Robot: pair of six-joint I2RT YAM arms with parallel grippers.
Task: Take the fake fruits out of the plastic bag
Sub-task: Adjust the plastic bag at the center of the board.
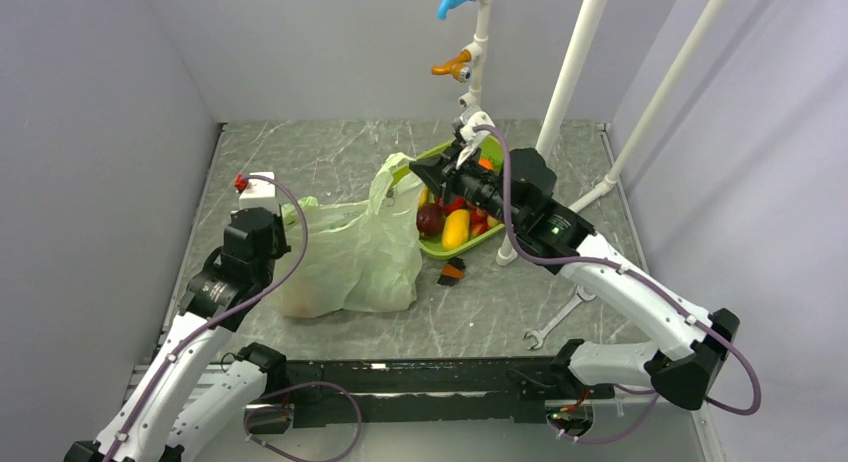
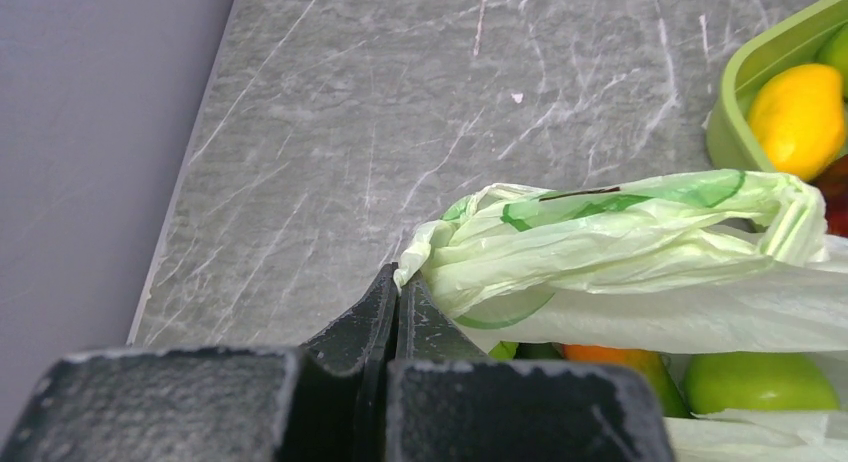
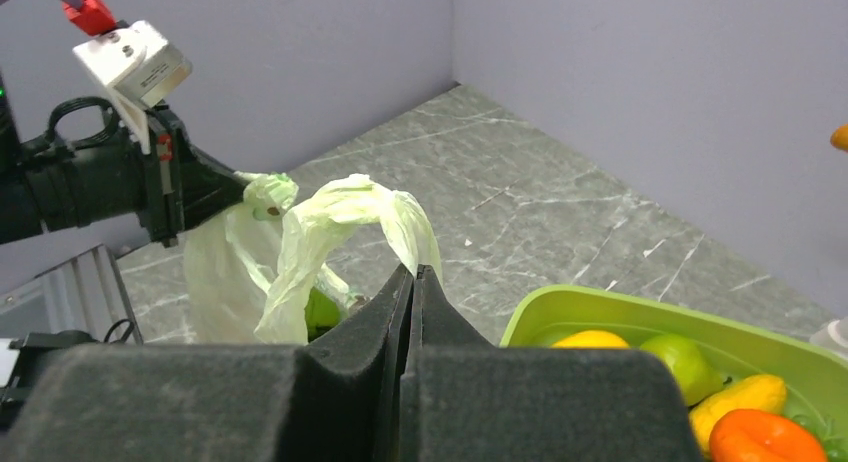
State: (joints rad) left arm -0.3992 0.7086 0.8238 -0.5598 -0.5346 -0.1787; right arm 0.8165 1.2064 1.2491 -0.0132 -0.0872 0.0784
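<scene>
The pale-green plastic bag point(image 1: 345, 257) lies left of the green tray, its mouth held up between both arms. My left gripper point(image 1: 290, 214) is shut on the bag's left handle edge point(image 2: 440, 247). My right gripper point(image 1: 418, 170) is shut on the bag's right loop handle point(image 3: 400, 217). Fake fruits show inside the bag: a round green one point(image 2: 760, 382) and a green-orange piece point(image 2: 610, 360) in the left wrist view, and a green one point(image 3: 320, 307) in the right wrist view. A small orange-and-dark piece point(image 1: 451, 272) lies on the table beside the bag.
The green tray point(image 1: 432, 155) holds a yellow oval fruit point(image 1: 456, 227), red pieces, a dark one, a lime point(image 3: 685, 362) and an orange one point(image 3: 760, 437). A wrench point(image 1: 555, 322) lies front right. White pipes point(image 1: 570, 72) and a tap stand behind.
</scene>
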